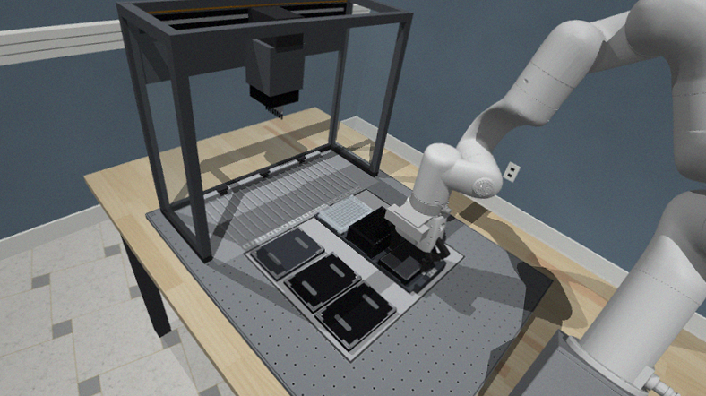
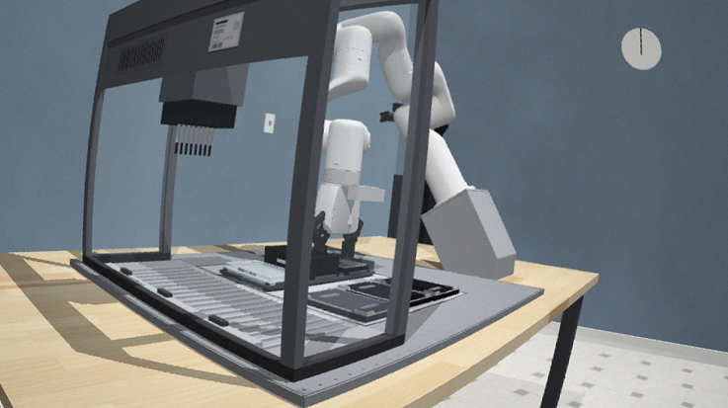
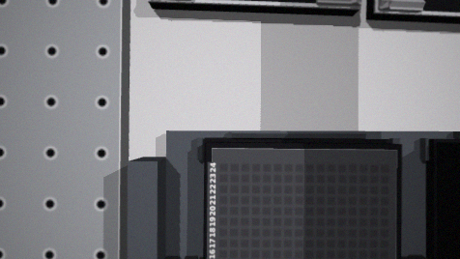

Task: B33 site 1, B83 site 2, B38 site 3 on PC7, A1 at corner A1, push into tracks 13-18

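Observation:
The carrier PC7 (image 1: 425,276) lies on the pale apron in front of the rails. It holds the clear 96-well plate B38 (image 1: 345,212) at the rail end, the black deep-well block B83 (image 1: 370,230) in the middle, and the dark 384-well plate B33 (image 1: 401,264) at the handle end. My gripper (image 2: 334,245) is open, with its fingers straddling B33 just above the carrier. In the wrist view, B33 (image 3: 304,203) sits inside its dark locator frame, with column numbers along its left edge. The carrier handle (image 3: 142,208) is to its left. The fingers are out of the wrist view.
Three empty black nests (image 1: 321,280) stand in a row beside the apron. The ribbed loading rails (image 1: 284,194) lie under the dark instrument frame (image 1: 256,21), whose pipetting head (image 1: 274,75) hangs above them. The frame posts stand close to the carrier's far end.

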You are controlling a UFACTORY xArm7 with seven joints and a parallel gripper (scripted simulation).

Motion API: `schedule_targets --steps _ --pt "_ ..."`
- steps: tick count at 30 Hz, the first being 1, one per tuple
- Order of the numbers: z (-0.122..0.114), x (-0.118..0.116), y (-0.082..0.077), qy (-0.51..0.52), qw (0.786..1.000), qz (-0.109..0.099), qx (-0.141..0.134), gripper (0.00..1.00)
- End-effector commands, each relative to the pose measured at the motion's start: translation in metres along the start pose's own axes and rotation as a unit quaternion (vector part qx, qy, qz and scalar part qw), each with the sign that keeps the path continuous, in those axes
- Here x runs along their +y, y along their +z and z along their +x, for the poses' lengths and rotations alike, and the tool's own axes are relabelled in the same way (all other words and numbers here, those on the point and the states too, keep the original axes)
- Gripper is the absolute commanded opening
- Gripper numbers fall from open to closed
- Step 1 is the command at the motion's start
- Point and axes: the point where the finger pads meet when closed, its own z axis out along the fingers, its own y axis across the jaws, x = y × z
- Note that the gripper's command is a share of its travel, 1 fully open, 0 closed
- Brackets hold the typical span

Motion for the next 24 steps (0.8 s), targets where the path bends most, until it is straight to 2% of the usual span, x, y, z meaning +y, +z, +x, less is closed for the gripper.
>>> schedule_targets --steps 1,24 --pt "0.001 0.001 -0.003 0.000 1.000 -0.002 0.001 1.00" --pt "0.001 0.001 -0.038 0.000 1.000 -0.002 0.001 1.00"
